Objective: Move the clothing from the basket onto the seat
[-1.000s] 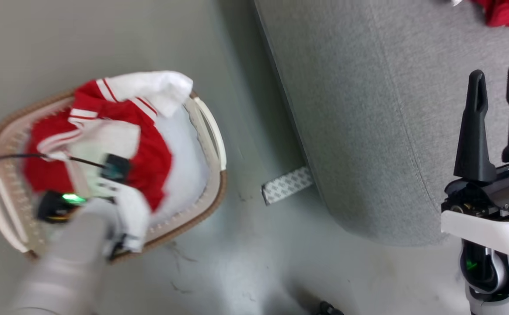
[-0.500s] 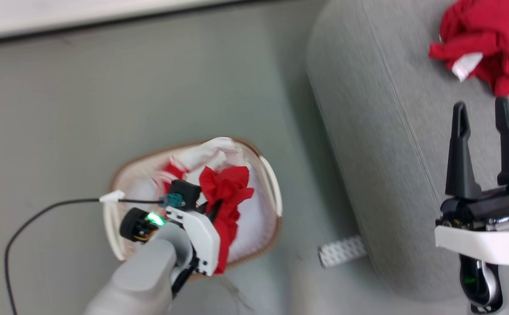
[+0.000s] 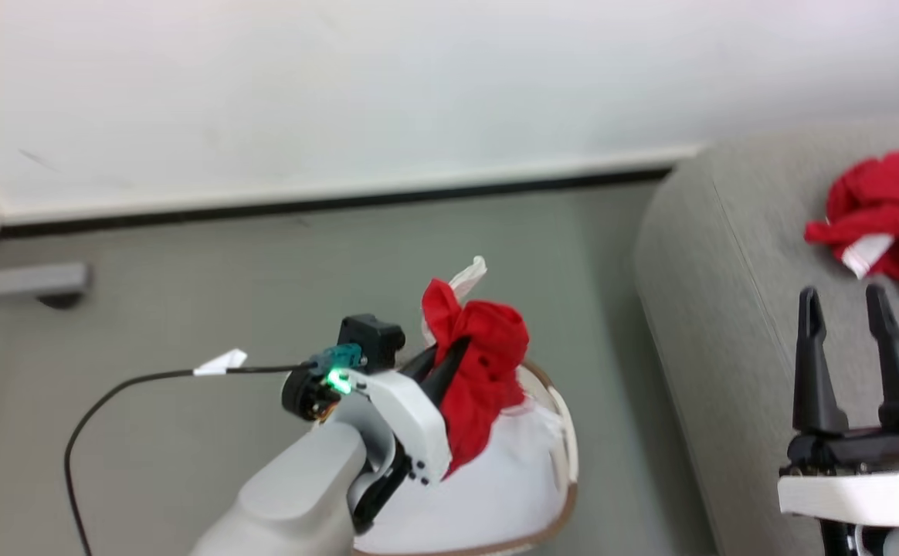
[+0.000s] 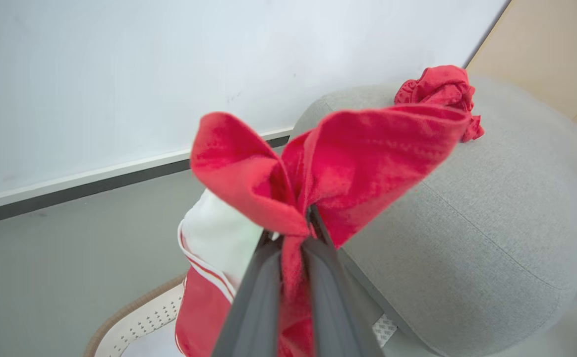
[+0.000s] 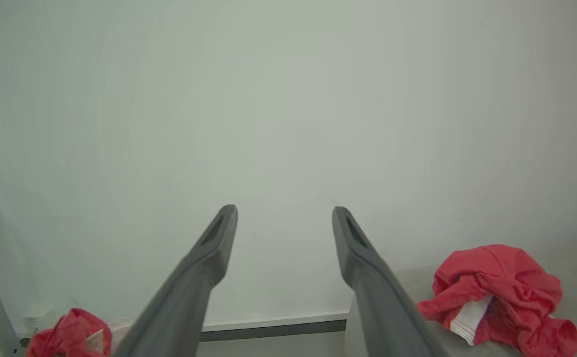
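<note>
Left gripper: jaws closed on a bunched red garment, with fabric pinched between the fingers and flaring past their tips, and a white, red-striped panel hanging beside them. The basket stands beneath these jaws. The seat lies to their right. Right gripper: jaws spread wide and empty, over the seat. A second red garment lies crumpled on the seat, beyond the fingertips and to their right.
</note>
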Motion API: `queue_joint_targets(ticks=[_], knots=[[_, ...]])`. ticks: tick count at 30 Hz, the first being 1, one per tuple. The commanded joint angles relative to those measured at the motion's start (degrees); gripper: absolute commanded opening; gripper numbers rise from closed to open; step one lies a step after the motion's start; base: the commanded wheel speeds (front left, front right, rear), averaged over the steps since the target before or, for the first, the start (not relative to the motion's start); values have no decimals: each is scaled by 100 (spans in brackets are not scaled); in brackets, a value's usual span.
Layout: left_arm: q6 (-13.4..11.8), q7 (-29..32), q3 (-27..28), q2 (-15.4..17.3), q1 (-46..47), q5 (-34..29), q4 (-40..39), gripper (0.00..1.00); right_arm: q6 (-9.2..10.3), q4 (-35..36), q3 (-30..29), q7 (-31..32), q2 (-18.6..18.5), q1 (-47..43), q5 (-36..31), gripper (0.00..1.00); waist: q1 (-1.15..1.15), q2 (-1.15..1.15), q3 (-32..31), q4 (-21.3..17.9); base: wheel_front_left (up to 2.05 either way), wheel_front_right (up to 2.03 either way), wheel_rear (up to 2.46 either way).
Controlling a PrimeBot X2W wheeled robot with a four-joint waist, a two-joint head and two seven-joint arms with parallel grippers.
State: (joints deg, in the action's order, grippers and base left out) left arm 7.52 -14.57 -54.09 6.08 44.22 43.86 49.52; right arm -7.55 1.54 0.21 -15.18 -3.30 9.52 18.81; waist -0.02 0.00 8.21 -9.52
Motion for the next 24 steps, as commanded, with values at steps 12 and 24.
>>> queue_joint_targets(ticks=[12, 24], knots=[[-97, -59, 498, 225, 351, -116, -1308, 0, 14, -421, 374, 6, -178, -485, 128, 100, 2, 0, -868, 593, 0, 0, 0], [-378, 62, 665, 501, 277, -94, -2227, 0, 14, -546, 628, 6, -155, -505, 175, 100, 2, 0, -951, 705, 0, 0, 0]])
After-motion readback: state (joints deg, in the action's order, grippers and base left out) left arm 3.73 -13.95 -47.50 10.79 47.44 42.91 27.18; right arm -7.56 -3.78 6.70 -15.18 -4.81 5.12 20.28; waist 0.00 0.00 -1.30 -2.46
